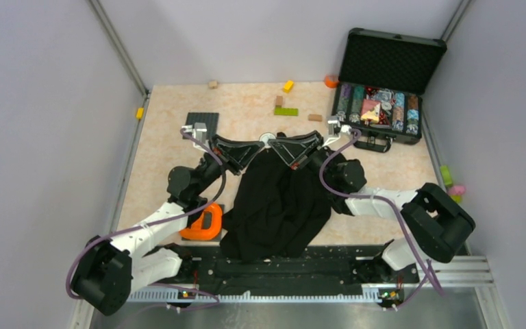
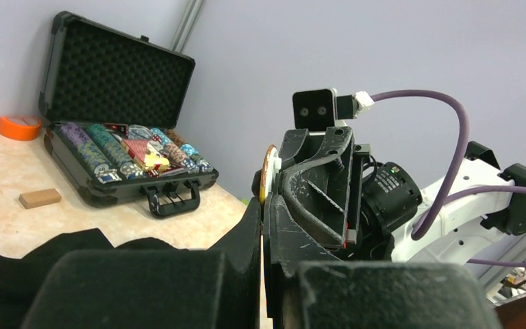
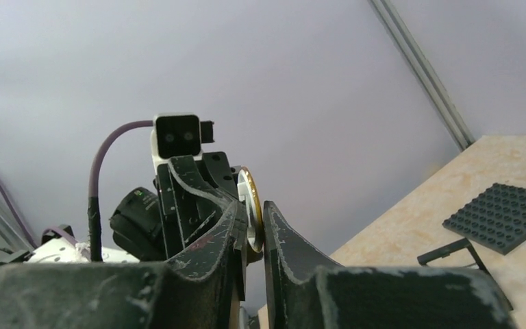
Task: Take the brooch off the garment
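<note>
The brooch (image 1: 267, 137) is a small whitish disc with a gold rim, held edge-on where my two grippers meet tip to tip. It shows at the jaw tips in the left wrist view (image 2: 268, 171) and in the right wrist view (image 3: 250, 202). My left gripper (image 1: 257, 144) is shut, its tips pinching the disc's edge. My right gripper (image 1: 279, 144) is slightly open and opening at the disc from the opposite side. The black garment (image 1: 277, 202) is bunched under both grippers and spreads down to the near edge; its top edge is hidden beneath the fingers.
An open black case of coloured chips (image 1: 382, 110) stands at the back right, with an orange tape roll (image 1: 331, 81) beside it. A grey baseplate (image 1: 202, 123), a green brick (image 1: 286, 111) and small blocks lie behind. An orange object (image 1: 205, 223) lies left of the garment.
</note>
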### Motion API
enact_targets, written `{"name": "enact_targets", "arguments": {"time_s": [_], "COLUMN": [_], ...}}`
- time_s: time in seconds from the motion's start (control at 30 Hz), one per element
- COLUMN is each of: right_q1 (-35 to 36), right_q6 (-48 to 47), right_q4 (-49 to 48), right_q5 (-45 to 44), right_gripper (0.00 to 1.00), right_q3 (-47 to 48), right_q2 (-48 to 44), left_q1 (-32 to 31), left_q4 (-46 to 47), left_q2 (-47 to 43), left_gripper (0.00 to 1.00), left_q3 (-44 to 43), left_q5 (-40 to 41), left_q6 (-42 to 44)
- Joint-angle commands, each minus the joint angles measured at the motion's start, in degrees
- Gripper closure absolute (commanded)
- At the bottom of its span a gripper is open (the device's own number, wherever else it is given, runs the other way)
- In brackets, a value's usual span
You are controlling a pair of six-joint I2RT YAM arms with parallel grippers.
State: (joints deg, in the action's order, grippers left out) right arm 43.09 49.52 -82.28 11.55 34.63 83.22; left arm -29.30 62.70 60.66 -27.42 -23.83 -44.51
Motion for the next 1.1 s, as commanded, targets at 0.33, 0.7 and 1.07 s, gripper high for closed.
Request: {"name": "enact_targets", "arguments": {"time_s": [0.33,0.7,1.07], "right_q1": [-3.6,-5.9,-1.5], "right_q6": [-5.2,-22.9,-33.0], "right_q4": [-8.3,16.7,27.4], "right_q5": [-5.8,17.4,9.7], "right_gripper": [0.63,0.35,0.41], "right_q3": [-2.9,8.7,13.0], "right_q2": [-2.5,-5.7,-6.9], "left_q1": [3.8,4.5,4.4], "left_q4": [2.2,-1.8,0.9], "left_q2": [-0.1,1.0,2.4], "left_gripper": [1.0,1.0,1.0], "left_q3": [-3.3,-5.9,-5.5], "left_q5": [-0.5,-3.6,-5.3], "left_q6": [-2.6,-5.9,-6.2]}}
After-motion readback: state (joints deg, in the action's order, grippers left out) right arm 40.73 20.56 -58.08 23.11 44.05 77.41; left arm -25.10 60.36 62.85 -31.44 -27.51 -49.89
